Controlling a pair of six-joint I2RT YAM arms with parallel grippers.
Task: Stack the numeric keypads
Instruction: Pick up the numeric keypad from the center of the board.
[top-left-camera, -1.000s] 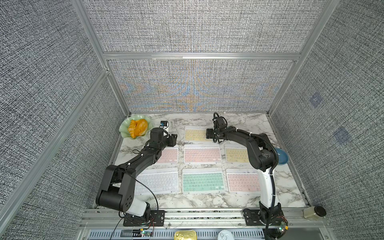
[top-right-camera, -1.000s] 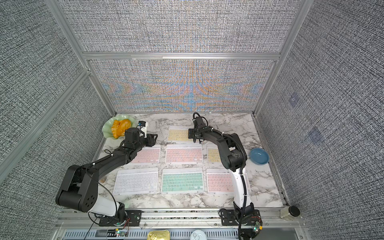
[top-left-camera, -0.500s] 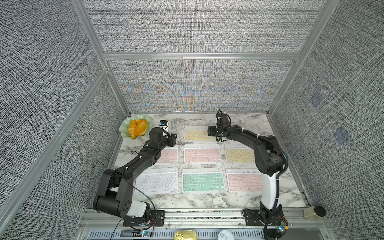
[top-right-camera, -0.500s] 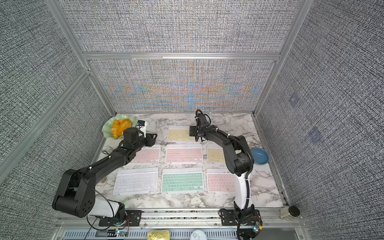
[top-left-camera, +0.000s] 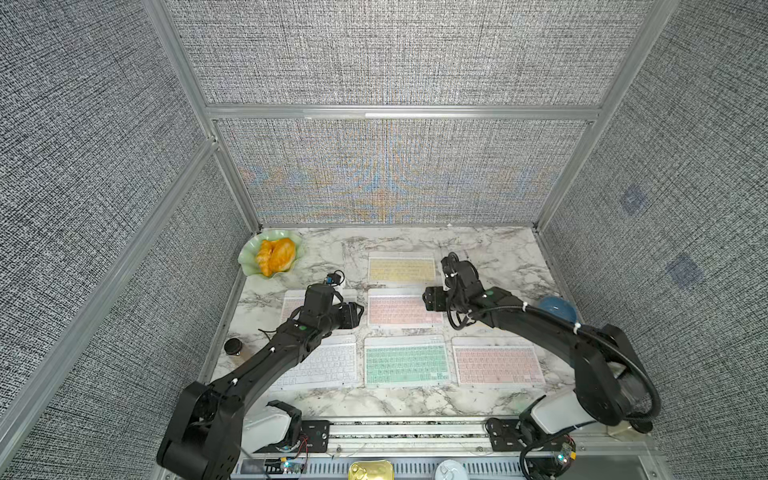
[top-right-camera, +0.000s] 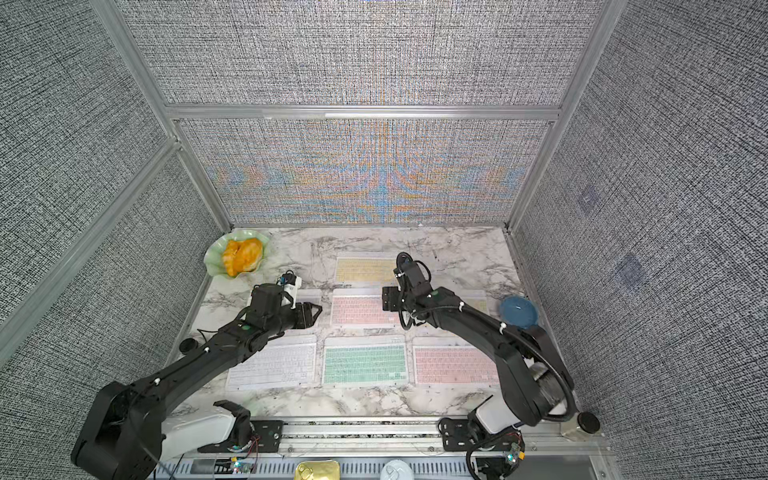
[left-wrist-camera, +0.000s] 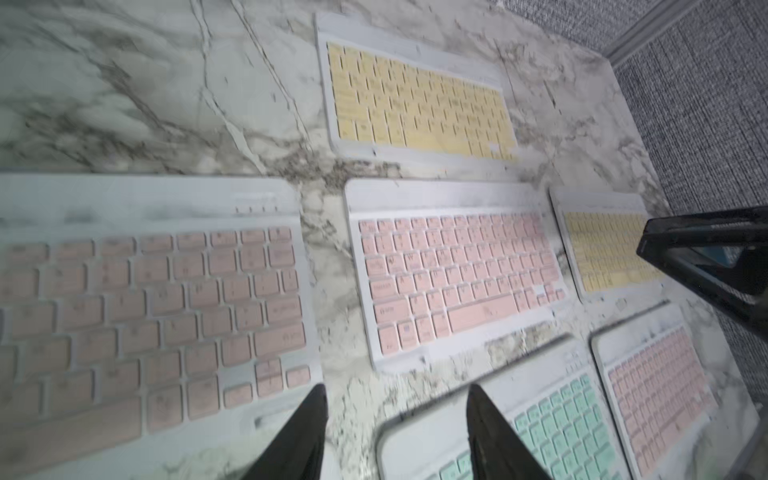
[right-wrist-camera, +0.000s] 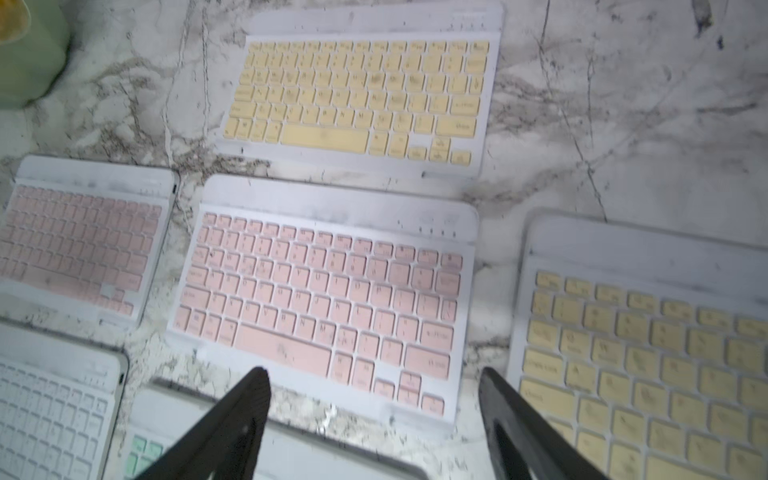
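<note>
Right wrist, yellow keypad (right-wrist-camera: 324, 299) beyond right pincer (right-wrist-camera: 374, 372)

The left arm (top-left-camera: 286, 349) covers most of the pink keypad (top-left-camera: 291, 305) beside the middle pink keypad (top-left-camera: 401, 311). Opposite, the right arm (top-right-camera: 469, 330) hides most of a yellow keypad (top-right-camera: 478, 306).

Table (top-left-camera: 490, 245), two rows of three plus one. Near row, left to right: near-left keypad (top-left-camera: 320, 365), near-centre keypad (top-left-camera: 405, 361), near-right keypad (top-left-camera: 498, 365). Behind them: mid-left keypad (top-left-camera: 291, 305), mid-centre keypad (top-left-camera: 399, 309), mid-right keypad (right-wrist-camera: 644, 353). Far keypad (top-left-camera: 401, 268) alone behind mid-centre. Plate (top-left-camera: 249, 257) in far-left corner, pastry (top-left-camera: 276, 255) on it. Bowl (top-left-camera: 557, 307) right of mid-right; jar (top-left-camera: 233, 347) at left edge
</note>
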